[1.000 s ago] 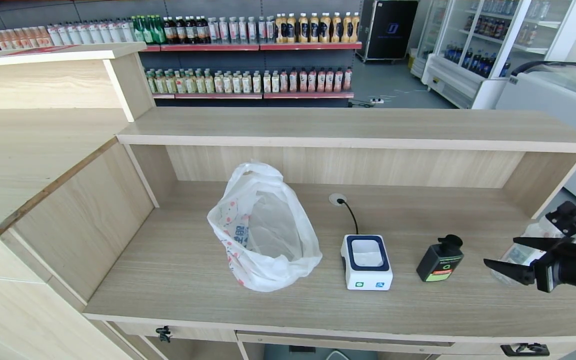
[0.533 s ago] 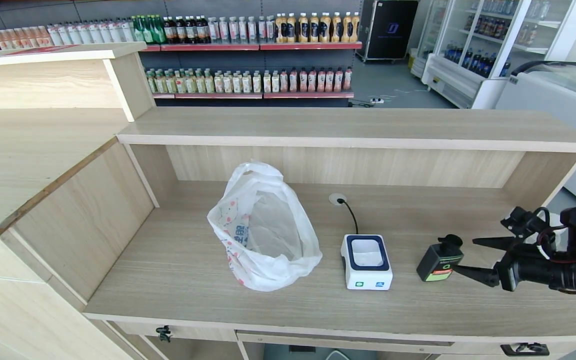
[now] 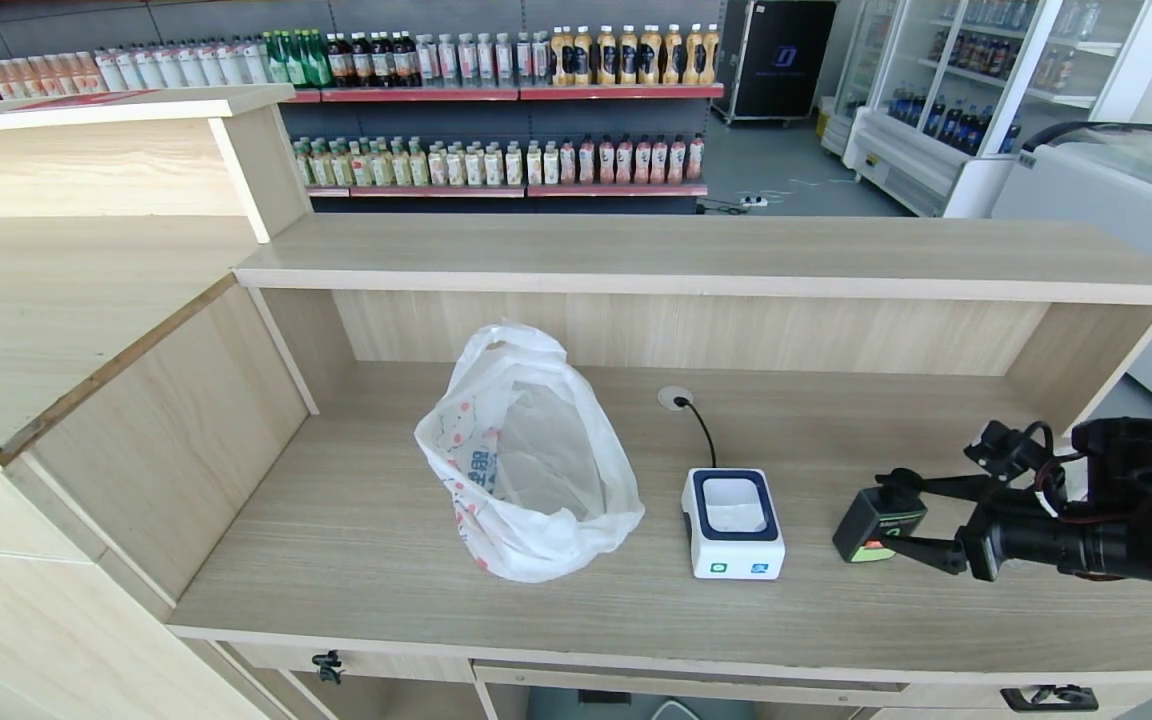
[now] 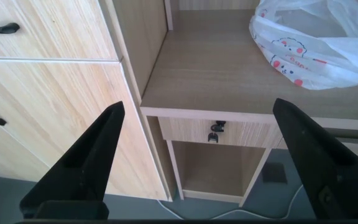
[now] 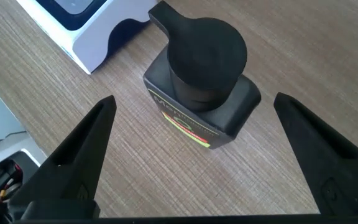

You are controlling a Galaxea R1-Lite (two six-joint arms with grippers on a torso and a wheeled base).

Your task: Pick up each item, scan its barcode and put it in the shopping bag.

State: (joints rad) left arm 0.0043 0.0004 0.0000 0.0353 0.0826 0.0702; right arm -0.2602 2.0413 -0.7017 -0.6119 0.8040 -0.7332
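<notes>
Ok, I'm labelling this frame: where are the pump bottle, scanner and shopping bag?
pump bottle (image 5: 202, 73), right wrist view, on its black pump head.
scanner (image 3: 733, 515), head view, on its top window.
shopping bag (image 3: 529, 452), head view, on its open inside.

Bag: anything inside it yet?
The bag stands open on the counter. Through its mouth only bare white plastic shows, no item. Its lowest part is hidden behind the crumpled front wall.

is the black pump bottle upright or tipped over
Upright: the black pump bottle stands on its base on the counter, pump head on top, between the open fingers of the right gripper.
</notes>
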